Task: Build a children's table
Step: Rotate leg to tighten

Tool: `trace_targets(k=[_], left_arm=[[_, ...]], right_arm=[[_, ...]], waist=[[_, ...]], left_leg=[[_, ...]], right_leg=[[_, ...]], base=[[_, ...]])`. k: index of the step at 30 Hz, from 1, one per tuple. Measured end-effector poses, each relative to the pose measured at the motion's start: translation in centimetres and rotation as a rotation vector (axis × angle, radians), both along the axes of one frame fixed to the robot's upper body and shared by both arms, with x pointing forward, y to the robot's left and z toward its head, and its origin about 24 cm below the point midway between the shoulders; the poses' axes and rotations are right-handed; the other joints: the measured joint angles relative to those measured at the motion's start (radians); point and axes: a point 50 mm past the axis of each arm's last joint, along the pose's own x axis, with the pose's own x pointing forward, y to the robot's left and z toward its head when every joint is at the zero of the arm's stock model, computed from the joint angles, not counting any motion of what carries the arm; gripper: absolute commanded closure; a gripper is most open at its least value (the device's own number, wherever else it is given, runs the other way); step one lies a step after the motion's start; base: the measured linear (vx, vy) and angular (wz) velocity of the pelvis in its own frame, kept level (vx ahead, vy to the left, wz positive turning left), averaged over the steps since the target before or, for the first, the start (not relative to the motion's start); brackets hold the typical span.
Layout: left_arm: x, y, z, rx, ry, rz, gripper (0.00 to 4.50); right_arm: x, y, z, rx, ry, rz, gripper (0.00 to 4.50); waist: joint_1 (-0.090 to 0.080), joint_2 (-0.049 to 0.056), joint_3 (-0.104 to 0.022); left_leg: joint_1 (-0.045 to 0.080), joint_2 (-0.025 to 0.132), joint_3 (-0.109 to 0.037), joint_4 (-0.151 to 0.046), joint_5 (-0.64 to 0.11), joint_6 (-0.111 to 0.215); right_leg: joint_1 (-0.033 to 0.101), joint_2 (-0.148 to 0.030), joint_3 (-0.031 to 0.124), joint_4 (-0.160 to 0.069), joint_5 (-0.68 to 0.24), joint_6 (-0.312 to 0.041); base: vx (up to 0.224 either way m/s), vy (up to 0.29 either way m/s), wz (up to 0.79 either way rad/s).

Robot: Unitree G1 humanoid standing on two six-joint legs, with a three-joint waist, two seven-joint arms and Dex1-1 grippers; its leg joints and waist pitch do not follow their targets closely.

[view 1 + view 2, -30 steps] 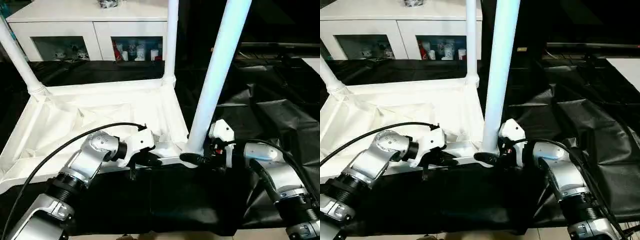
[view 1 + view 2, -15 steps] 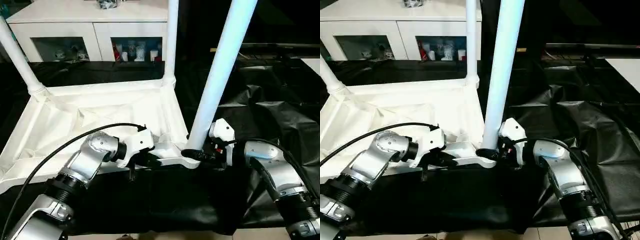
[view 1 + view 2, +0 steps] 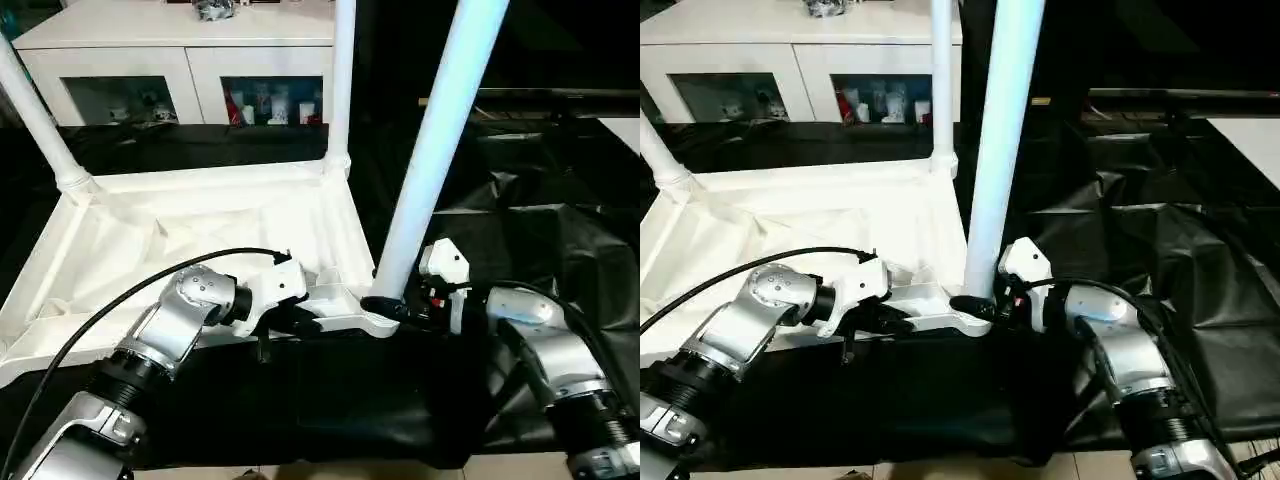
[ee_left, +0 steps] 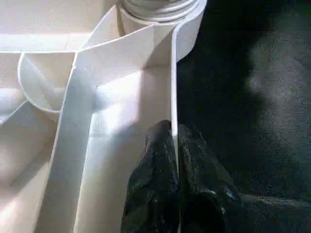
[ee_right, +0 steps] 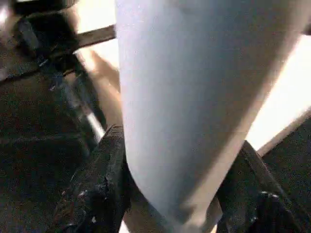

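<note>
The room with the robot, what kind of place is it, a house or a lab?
Probably a lab or test room set up like a home. A white cabinet holds small toys behind glass, but black sheeting covers the work surface under the upturned table top.

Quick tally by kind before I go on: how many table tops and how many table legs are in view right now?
Table top: 1
Legs: 3, namely far-left leg, far-right leg and near leg, the last standing at the near right corner between the fingers of the right pincer
Total: 4
</note>
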Motion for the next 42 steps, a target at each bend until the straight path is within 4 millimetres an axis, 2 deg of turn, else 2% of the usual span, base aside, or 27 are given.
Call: trace_targets(k=[5,8,12,19,20,21,23,28,32,37,40,41,42], left_arm=[[1.4,-1.9,-0.3,-0.003,-0.017,0.109,4.50],[2.2,-3.0,-0.4,-0.007,-0.006,0.190,4.50],[3.2,-5.1,-0.4,-0.002,-0.001,0.276,4.50],[3.4,-6.0,-0.6,-0.004,0.012,0.299,4.50],[3.5,-6.0,-0.6,-0.005,0.011,0.298,4.50],[3.5,-6.1,-0.6,-0.008,0.009,0.294,4.50],[3.6,-5.8,-0.6,-0.008,-0.004,0.293,4.50],[3.8,-4.6,-0.2,0.008,-0.051,0.276,4.50],[3.0,-3.1,0.1,0.007,-0.064,0.199,4.50],[1.9,-1.2,0.7,0.015,-0.045,0.104,4.50],[1.4,-0.5,1.0,0.018,-0.046,0.057,4.50],[1.2,-0.4,1.0,0.017,-0.044,0.049,4.50],[1.2,-0.3,1.1,0.019,-0.052,0.044,4.50]], right_arm=[[1.6,0.7,-0.4,0.009,-0.008,-0.243,2.50],[2.8,1.6,-0.4,0.004,-0.002,-0.402,2.50],[4.2,2.6,-0.2,-0.020,0.014,-0.636,2.51],[4.6,2.8,-0.2,-0.033,0.011,-0.705,2.51],[4.5,2.7,-0.2,-0.026,0.009,-0.704,2.16],[4.4,2.5,-0.3,-0.012,0.003,-0.700,1.82],[4.2,2.5,-0.2,0.004,-0.020,-0.665,1.80],[4.0,1.8,0.5,0.011,-0.041,-0.526,1.28],[2.8,0.0,1.4,-0.060,-0.065,-0.279,1.28],[1.3,-1.3,2.3,-0.125,-0.080,-0.050,1.28],[1.0,-1.7,2.4,-0.112,-0.047,0.021,1.28],[0.9,-1.8,2.4,-0.103,-0.035,0.035,0.98],[0.8,-1.9,2.4,-0.093,-0.019,0.044,0.98]], waist=[[-0.011,0.000,0.000],[-0.025,0.001,0.000],[-0.033,0.004,0.002],[-0.038,0.012,-0.002],[-0.037,0.012,-0.002],[-0.036,0.012,-0.002],[-0.038,0.012,-0.001],[-0.046,0.013,0.003],[-0.043,0.011,0.006],[-0.028,0.009,0.006],[-0.023,0.009,0.006],[-0.021,0.009,0.006],[-0.019,0.009,0.006]], left_leg=[[0.000,-0.001,0.000,0.000,0.000,-0.001],[0.000,-0.002,-0.002,0.000,0.000,0.000],[0.000,-0.004,-0.003,0.000,0.000,0.000],[0.000,-0.007,-0.004,-0.001,0.000,0.000],[0.000,-0.007,-0.004,-0.001,0.000,0.000],[0.000,-0.007,-0.004,-0.002,0.000,0.000],[-0.001,-0.007,-0.004,-0.003,0.000,0.000],[-0.003,-0.007,-0.005,-0.004,0.000,0.001],[-0.004,-0.006,-0.005,-0.004,0.000,0.001],[-0.009,-0.002,-0.004,-0.004,0.000,0.001],[-0.013,0.001,-0.003,-0.007,0.002,0.006],[-0.014,0.002,-0.003,-0.007,0.002,0.006],[-0.016,0.003,-0.003,-0.006,0.002,0.006]], right_leg=[[0.001,-0.001,0.000,-0.003,-0.002,0.003],[0.003,-0.001,-0.001,-0.010,-0.002,0.003],[0.006,-0.002,-0.002,-0.020,-0.002,0.004],[0.013,-0.002,-0.001,-0.033,-0.002,0.004],[0.013,-0.002,-0.001,-0.033,-0.002,0.004],[0.012,-0.003,-0.001,-0.033,-0.002,0.004],[0.012,-0.003,-0.001,-0.033,-0.002,0.004],[0.008,-0.002,-0.002,-0.033,-0.002,0.003],[0.006,-0.002,-0.002,-0.031,0.014,0.002],[-0.006,-0.001,-0.003,-0.015,0.009,0.007],[-0.012,0.001,-0.005,-0.013,0.005,0.003],[-0.013,0.002,-0.005,-0.013,0.004,0.002],[-0.014,0.002,-0.006,-0.013,0.004,0.001]], base=[[-0.031,0.004,0.00],[0.000,0.000,0.00],[0.000,0.000,0.00],[0.000,0.000,0.00],[0.000,0.000,0.00],[0.000,0.000,0.00],[0.000,0.000,0.00],[0.000,0.000,0.00],[0.013,-0.005,0.00],[0.064,-0.030,0.00],[0.021,-0.011,-0.01],[0.000,0.000,0.00],[0.000,0.000,0.00]])
